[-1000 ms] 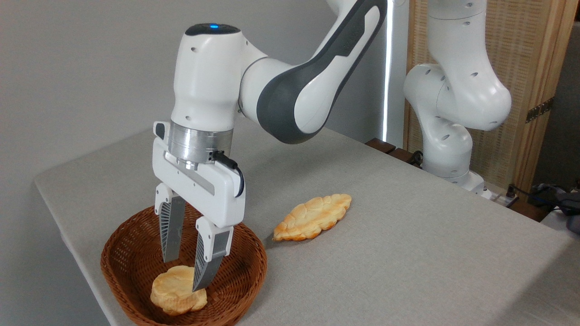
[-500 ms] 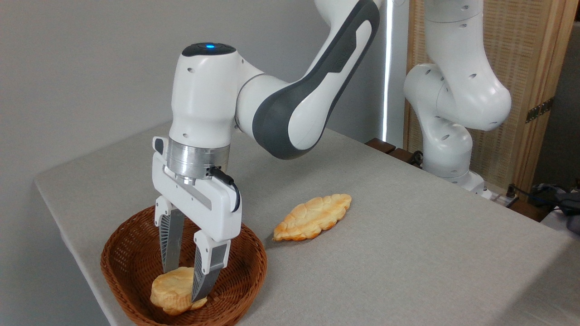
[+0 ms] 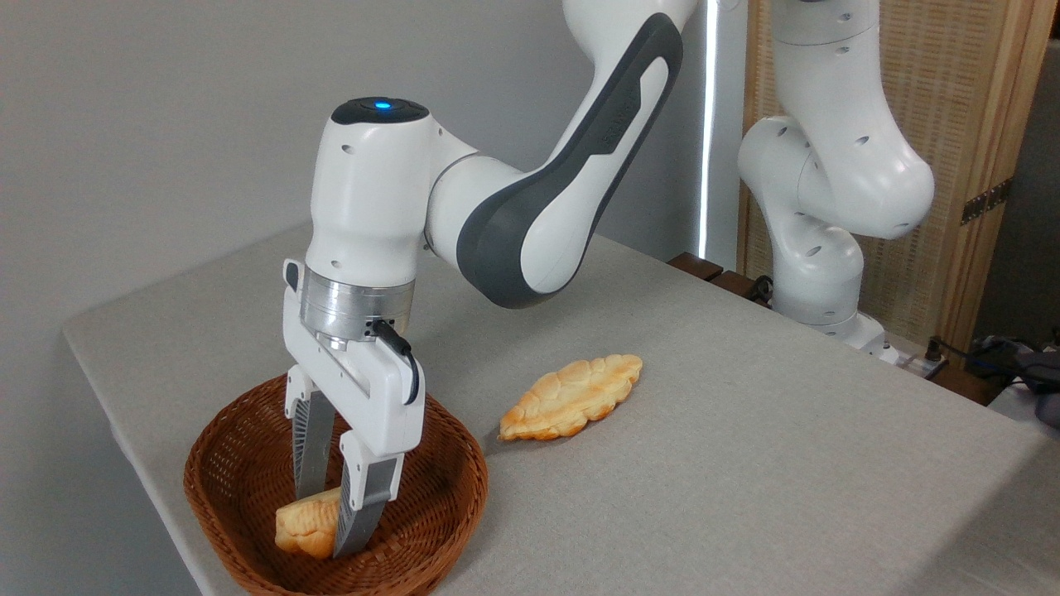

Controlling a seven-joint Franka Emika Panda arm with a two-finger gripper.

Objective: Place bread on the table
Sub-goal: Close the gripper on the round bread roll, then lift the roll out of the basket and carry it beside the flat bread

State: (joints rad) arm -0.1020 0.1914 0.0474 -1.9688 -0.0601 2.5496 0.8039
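Note:
The bread (image 3: 300, 528), a small golden-orange bun, lies tipped on its edge in the brown wicker basket (image 3: 217, 488) at the front left of the table (image 3: 745, 472). My gripper (image 3: 325, 523) reaches down into the basket. Its two grey fingers stand on either side of the bun but do not grip it yet, so the gripper is still open around the bread. The near finger (image 3: 358, 505) covers the bun's right part. The bun's underside still seems to rest on the basket floor.
A longer flat leaf-shaped golden pastry (image 3: 571, 397) lies on the grey tabletop right of the basket. The robot's white base (image 3: 816, 273) stands at the back right edge, with cables (image 3: 985, 352) beyond it.
The gripper has sunk lower into the basket and its fingers are still open around the bread. The bun, flat before, now stands tilted between them.

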